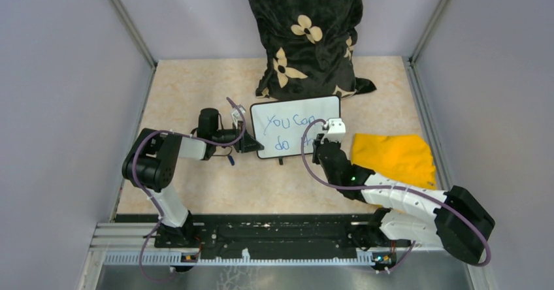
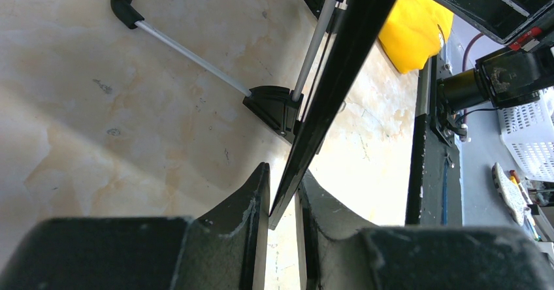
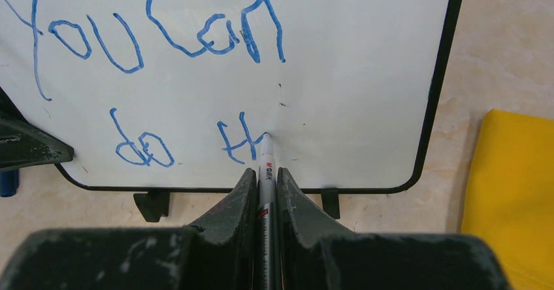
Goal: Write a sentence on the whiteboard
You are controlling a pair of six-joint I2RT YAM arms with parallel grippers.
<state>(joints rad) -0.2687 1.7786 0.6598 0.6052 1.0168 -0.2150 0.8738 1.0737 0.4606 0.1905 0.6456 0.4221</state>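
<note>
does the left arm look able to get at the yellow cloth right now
Probably not: the left gripper is shut on the whiteboard, and that and the right arm stand between it and the cloth.

Whiteboard point(image 3: 366, 74): white face, thin black frame, rounded corners, two small black feet. I see it propped leaning back at mid-table point(image 1: 196, 87). Sentence point(image 3: 189, 53): blue marker handwriting, where I read "You Can" above and "do th" below, unfinished.
</note>
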